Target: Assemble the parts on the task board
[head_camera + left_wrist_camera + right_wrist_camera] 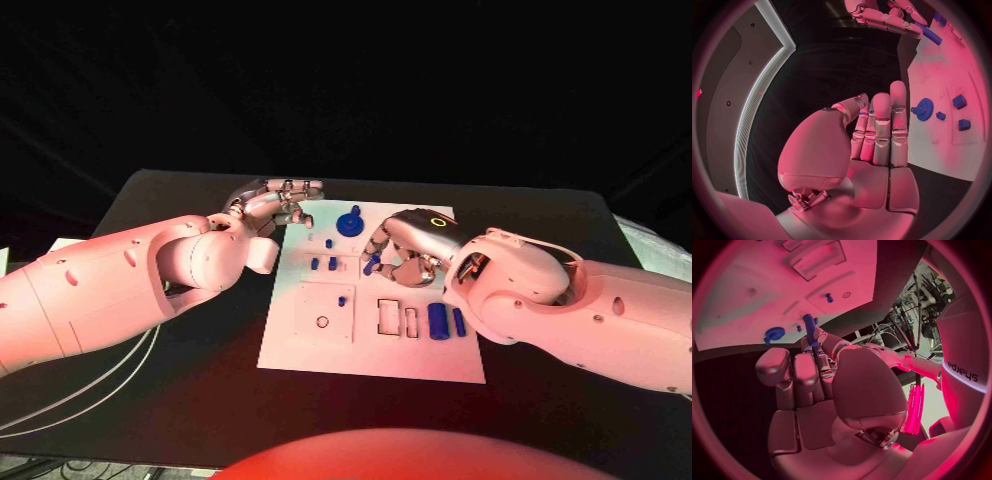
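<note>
Closest to the head camera, the right hand [408,250] hangs over the middle of the white board [303,355], and it pinches a slim blue peg [809,326] between thumb and fingertips; the right wrist view shows the peg standing out beyond the fingers toward the board, which suits lowering it end-first into a hole. Which hole it is meant for I cannot tell, since the hand covers that stretch of the board. At the board's near edge, two blue cylinders [437,321] lie side by side next to narrow rectangular slots, probably laid there within reach until they are wanted. A blue gear [352,221] sits near the board's far edge, with several small blue pieces [330,263] scattered between it and the middle. Off the board's far left corner, the left hand [277,205] holds nothing; its fingers are partly curled and pressed close together in the left wrist view, and it seems parked just clear of the board so the other hand has room to work.
</note>
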`<state>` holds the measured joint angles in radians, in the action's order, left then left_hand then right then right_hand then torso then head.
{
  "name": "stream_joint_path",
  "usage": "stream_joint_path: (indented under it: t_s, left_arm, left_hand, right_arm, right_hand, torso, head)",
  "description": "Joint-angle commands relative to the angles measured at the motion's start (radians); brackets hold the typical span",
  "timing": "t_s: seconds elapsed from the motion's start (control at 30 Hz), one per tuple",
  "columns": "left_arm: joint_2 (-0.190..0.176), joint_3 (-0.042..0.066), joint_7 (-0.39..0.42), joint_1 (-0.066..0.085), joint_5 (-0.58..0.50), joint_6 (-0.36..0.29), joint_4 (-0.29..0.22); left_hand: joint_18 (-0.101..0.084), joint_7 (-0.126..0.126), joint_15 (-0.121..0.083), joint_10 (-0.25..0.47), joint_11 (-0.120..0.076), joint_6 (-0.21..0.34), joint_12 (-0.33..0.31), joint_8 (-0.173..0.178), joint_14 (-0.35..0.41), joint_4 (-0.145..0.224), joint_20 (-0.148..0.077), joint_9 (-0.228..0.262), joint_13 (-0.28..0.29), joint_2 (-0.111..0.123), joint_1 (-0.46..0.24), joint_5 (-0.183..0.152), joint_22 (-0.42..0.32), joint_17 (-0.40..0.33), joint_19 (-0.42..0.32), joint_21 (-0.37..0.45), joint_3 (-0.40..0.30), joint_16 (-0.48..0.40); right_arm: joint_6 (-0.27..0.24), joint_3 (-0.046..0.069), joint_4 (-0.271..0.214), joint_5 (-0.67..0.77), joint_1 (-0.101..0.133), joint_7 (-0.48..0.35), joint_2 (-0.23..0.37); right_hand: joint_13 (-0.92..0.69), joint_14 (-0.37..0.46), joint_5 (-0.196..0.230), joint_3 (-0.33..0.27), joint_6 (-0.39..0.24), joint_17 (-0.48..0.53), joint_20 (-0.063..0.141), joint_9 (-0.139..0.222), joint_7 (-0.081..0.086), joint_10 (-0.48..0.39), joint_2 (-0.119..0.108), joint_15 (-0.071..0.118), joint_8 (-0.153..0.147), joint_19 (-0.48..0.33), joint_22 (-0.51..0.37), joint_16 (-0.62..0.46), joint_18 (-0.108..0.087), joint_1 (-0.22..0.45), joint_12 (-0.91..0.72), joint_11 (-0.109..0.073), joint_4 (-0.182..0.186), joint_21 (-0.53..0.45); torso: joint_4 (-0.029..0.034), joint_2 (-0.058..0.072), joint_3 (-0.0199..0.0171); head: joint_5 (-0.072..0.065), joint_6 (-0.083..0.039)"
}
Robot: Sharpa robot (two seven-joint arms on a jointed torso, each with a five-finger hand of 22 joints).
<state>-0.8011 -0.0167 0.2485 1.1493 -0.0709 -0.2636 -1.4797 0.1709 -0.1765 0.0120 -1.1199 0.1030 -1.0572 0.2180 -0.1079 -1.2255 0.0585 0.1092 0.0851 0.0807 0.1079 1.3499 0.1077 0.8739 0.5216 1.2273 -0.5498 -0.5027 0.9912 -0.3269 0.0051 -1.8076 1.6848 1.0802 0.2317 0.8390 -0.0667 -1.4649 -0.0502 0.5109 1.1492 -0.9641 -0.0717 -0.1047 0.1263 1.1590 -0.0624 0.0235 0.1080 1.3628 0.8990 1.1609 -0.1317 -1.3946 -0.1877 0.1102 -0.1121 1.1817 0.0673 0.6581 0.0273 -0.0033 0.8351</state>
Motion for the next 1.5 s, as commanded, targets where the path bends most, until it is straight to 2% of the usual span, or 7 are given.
stream_joint_path:
  t_s: [0.03,0.17,0.33,0.47,0.57,0.87,1.5]
  left_arm:
    - [0.005,0.001,0.004,0.0,0.006,0.023,-0.001]
    - [0.008,0.001,0.004,0.0,0.008,0.024,-0.001]
    - [0.011,0.001,0.005,0.0,0.01,0.024,0.0]
    - [0.011,0.001,0.005,0.0,0.01,0.024,0.0]
    - [0.011,0.001,0.005,0.0,0.01,0.024,0.0]
    - [0.013,0.001,0.006,0.0,0.01,0.025,-0.001]
    - [0.014,0.001,0.005,0.0,0.01,0.027,0.001]
  left_hand:
    - [0.011,-0.001,0.001,0.008,-0.001,0.003,0.005,-0.006,0.007,0.0,0.001,-0.002,-0.001,-0.007,0.002,0.002,-0.001,-0.002,-0.006,0.006,0.006,-0.006]
    - [0.011,-0.001,0.001,0.008,-0.001,0.003,0.005,-0.006,0.007,0.0,0.001,-0.002,-0.001,-0.007,0.002,0.002,-0.001,-0.002,-0.006,0.006,0.006,-0.006]
    - [0.011,-0.001,0.001,0.009,-0.001,0.003,0.005,-0.007,0.007,0.0,0.001,-0.002,-0.001,-0.007,0.002,0.002,-0.001,-0.002,-0.006,0.006,0.006,-0.006]
    - [0.011,-0.001,0.001,0.009,-0.001,0.003,0.005,-0.007,0.007,0.0,0.001,-0.002,-0.001,-0.007,0.002,0.002,-0.001,-0.002,-0.006,0.006,0.006,-0.006]
    - [0.011,-0.001,0.001,0.009,-0.001,0.003,0.005,-0.007,0.007,0.0,0.001,-0.002,-0.001,-0.007,0.002,0.002,-0.001,-0.002,-0.006,0.006,0.006,-0.006]
    - [0.011,-0.001,0.001,0.009,-0.001,0.003,0.005,-0.007,0.007,0.0,0.001,-0.002,-0.001,-0.007,0.002,0.002,-0.001,-0.002,-0.006,0.006,0.006,-0.006]
    - [0.011,-0.001,0.001,0.009,-0.001,0.003,0.005,-0.007,0.007,0.0,0.001,-0.002,-0.001,-0.007,0.002,0.002,-0.001,-0.002,-0.006,0.006,0.006,-0.006]
  right_arm:
    - [0.005,-0.004,-0.007,-0.022,-0.009,-0.03,-0.041]
    - [0.014,-0.008,0.003,-0.023,-0.022,-0.04,-0.081]
    - [0.034,-0.014,0.038,-0.023,-0.045,-0.055,-0.134]
    - [0.049,-0.017,0.064,-0.023,-0.062,-0.061,-0.159]
    - [0.06,-0.018,0.077,-0.022,-0.07,-0.063,-0.17]
    - [0.09,-0.022,0.102,-0.019,-0.084,-0.066,-0.191]
    - [0.113,-0.025,0.114,-0.002,-0.099,-0.065,-0.209]
  right_hand:
    - [-0.015,-0.02,-0.008,0.009,0.004,0.002,0.0,-0.001,0.005,0.06,0.011,0.007,0.004,0.004,-0.001,0.002,0.011,-0.022,-0.012,-0.053,-0.003,0.002]
    - [-0.015,-0.02,-0.009,0.012,0.002,0.003,0.0,0.0,0.006,0.059,0.011,0.006,0.003,0.004,-0.001,0.002,0.011,-0.023,-0.011,-0.052,-0.004,0.002]
    - [-0.015,-0.019,-0.01,0.016,0.001,0.004,-0.001,0.0,0.007,0.057,0.012,0.006,0.002,0.003,-0.003,0.001,0.011,-0.022,-0.009,-0.051,-0.006,0.002]
    - [-0.015,-0.019,-0.011,0.017,0.001,0.005,-0.001,0.0,0.007,0.057,0.013,0.006,0.002,0.003,-0.003,0.001,0.011,-0.021,-0.009,-0.051,-0.006,0.002]
    - [-0.014,-0.019,-0.011,0.018,0.001,0.005,-0.001,0.0,0.007,0.056,0.013,0.005,0.002,0.002,-0.002,0.001,0.011,-0.021,-0.008,-0.051,-0.006,0.002]
    - [-0.014,-0.019,-0.011,0.019,0.0,0.004,-0.001,0.0,0.007,0.055,0.013,0.005,0.001,0.002,-0.003,0.001,0.011,-0.02,-0.008,-0.05,-0.006,0.002]
    - [-0.014,-0.019,-0.012,0.021,0.0,0.004,-0.001,0.0,0.008,0.054,0.014,0.004,0.001,0.002,-0.003,0.002,0.011,-0.018,-0.007,-0.05,-0.006,0.002]
  torso:
    - [0.0018,0.0,0.001]
    - [0.0016,0.001,0.0015]
    - [0.0012,0.001,0.0011]
    - [0.0026,0.001,0.0014]
    - [0.0004,0.001,0.0006]
    - [-0.0001,0.001,-0.0002]
    - [-0.0005,0.001,-0.0001]
  head:
    - [0.009,0.004]
    - [0.017,0.007]
    - [0.033,0.012]
    - [0.039,0.016]
    - [0.044,0.019]
    - [0.049,0.024]
    - [0.055,0.031]
